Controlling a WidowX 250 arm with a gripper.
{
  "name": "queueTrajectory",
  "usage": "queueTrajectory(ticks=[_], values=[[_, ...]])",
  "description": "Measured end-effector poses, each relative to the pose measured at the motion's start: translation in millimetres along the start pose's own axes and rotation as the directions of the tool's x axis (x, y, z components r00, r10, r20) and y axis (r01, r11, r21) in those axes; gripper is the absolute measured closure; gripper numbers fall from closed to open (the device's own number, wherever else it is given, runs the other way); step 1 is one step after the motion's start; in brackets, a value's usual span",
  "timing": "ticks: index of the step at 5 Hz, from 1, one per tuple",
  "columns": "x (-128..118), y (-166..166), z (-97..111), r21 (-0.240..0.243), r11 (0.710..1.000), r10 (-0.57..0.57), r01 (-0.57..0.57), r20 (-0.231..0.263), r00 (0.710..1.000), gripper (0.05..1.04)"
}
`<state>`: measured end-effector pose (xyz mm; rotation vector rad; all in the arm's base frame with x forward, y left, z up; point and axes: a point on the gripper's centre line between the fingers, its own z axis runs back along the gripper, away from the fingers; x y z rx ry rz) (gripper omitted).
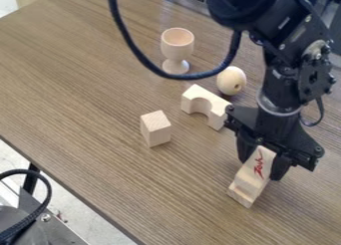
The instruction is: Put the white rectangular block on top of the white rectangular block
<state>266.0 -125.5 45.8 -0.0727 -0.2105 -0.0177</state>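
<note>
1. Grasping: the gripper [261,168] has its two fingers closed against opposite sides of the upper rectangular block [260,162], a pale wooden piece with red handwriting on its face.
2. Position of this block: right-hand lower part of the view, tilted in the view, over the lower rectangular block [242,193]. The near end of the lower block sticks out beyond the upper one. Full contact between the two cannot be judged from this angle.
3. Robot arm [276,84]: comes in from the top right of the view, wrist above the blocks, gripper pointing down.
4. Arch block [214,107]: pale wood with a semicircular cutout, lying near the gripper, up and to the left in the view.
5. Wooden ball [232,79]: just beyond the arch block, a small dark hole in its surface.
6. Small wooden block [156,129]: well apart from the blocks at the gripper, to the left of the arch block.
7. Wooden egg cup [177,46]: upright, farther back; a dark cable [133,46] loops from the arm across the view by its foot.
8. Support: brown wood-grain table [86,89]. Metal equipment [50,224] and a black cable [45,182] at the lower left, past the table edge.
</note>
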Motion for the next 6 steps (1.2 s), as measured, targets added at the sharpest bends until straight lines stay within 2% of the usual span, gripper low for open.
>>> queueTrajectory(ticks=[1, 2, 3, 4, 5, 6], values=[[0, 0, 0, -0.008, 1.000, -0.015, 0.015, -0.006, 1.000, 0.539], [-1, 0, 0, -0.011, 1.000, -0.019, 0.019, -0.009, 1.000, 0.468], [-2, 0, 0, -0.018, 1.000, -0.011, 0.011, -0.018, 1.000, 0.165], [-4, 4, -3, -0.006, 1.000, -0.013, 0.012, -0.038, 0.999, 0.078], [-6, 9, -2, 0.021, 0.999, -0.029, 0.030, -0.050, 0.998, 0.083], [7, 6, 33, 0.013, 1.000, -0.003, 0.003, 0.000, 1.000, 0.083]])
